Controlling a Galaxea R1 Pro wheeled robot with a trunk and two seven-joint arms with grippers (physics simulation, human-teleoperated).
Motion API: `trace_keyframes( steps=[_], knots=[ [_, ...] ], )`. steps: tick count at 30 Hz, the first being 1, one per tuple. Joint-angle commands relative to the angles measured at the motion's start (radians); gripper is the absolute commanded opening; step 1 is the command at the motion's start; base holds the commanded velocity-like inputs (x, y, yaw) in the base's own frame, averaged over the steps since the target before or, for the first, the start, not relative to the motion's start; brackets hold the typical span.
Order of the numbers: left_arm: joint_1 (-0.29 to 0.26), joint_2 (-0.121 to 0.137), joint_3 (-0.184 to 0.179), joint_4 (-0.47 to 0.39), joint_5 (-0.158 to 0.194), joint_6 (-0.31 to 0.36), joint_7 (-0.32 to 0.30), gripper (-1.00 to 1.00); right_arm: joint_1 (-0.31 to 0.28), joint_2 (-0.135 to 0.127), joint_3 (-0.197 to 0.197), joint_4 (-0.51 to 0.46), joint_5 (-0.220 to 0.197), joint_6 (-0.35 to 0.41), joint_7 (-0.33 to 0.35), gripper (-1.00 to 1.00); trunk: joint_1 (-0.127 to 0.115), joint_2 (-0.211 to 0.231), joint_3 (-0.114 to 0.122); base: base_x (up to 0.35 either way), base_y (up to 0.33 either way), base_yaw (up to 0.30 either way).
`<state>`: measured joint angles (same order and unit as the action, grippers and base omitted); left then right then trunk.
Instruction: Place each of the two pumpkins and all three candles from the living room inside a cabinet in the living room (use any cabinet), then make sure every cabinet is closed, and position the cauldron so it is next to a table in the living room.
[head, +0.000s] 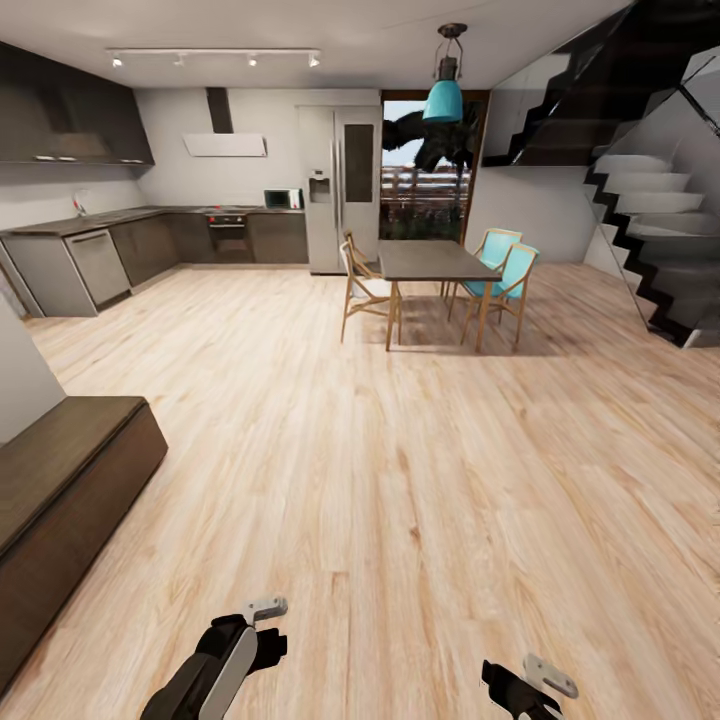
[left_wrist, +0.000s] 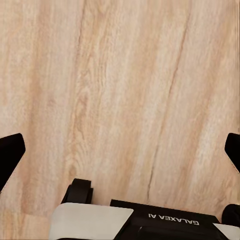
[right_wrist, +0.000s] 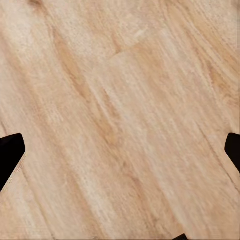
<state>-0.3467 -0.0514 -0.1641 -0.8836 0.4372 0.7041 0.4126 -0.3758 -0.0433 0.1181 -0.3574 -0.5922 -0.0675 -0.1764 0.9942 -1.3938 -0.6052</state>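
A long low dark-brown cabinet (head: 70, 480) stands against the wall at the left of the head view, and only its top and end panel show. The pumpkins, candles and cauldron are out of view. My left gripper (head: 272, 628) hangs low at the bottom of the head view, over bare wooden floor. In its wrist view the left gripper (left_wrist: 120, 150) is open, its dark fingertips (left_wrist: 10, 152) far apart with only floorboards between them. My right gripper (head: 530, 690) sits at the bottom right. The right gripper (right_wrist: 120, 150) is likewise open over the floor, holding nothing.
Wide light wood floor (head: 400, 480) stretches ahead. A dark dining table (head: 430, 262) with wooden and teal chairs (head: 505, 280) stands in the middle distance. Kitchen counters (head: 120, 250) and a fridge (head: 340, 190) line the back left, and a staircase (head: 650, 240) rises at the right.
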Motion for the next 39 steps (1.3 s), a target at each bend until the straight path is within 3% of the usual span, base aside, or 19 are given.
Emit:
trace_keyframes(
  steps=[1, 39],
  knots=[
    [0.000, 0.000, 0.000, 0.000, 0.000, 0.000, 0.000, 1.00, 0.000, 0.000, 0.000, 0.000, 0.000, 0.000, 0.000, 1.00, 0.000, 0.000, 0.000, 0.328, 0.000, -0.199],
    [0.000, -0.001, 0.000, 0.000, 0.000, 0.000, 0.000, 1.00, 0.000, -0.001, 0.000, 0.000, 0.000, -0.002, 0.000, 1.00, 0.000, 0.000, 0.000, 0.328, 0.000, -0.010]
  ],
)
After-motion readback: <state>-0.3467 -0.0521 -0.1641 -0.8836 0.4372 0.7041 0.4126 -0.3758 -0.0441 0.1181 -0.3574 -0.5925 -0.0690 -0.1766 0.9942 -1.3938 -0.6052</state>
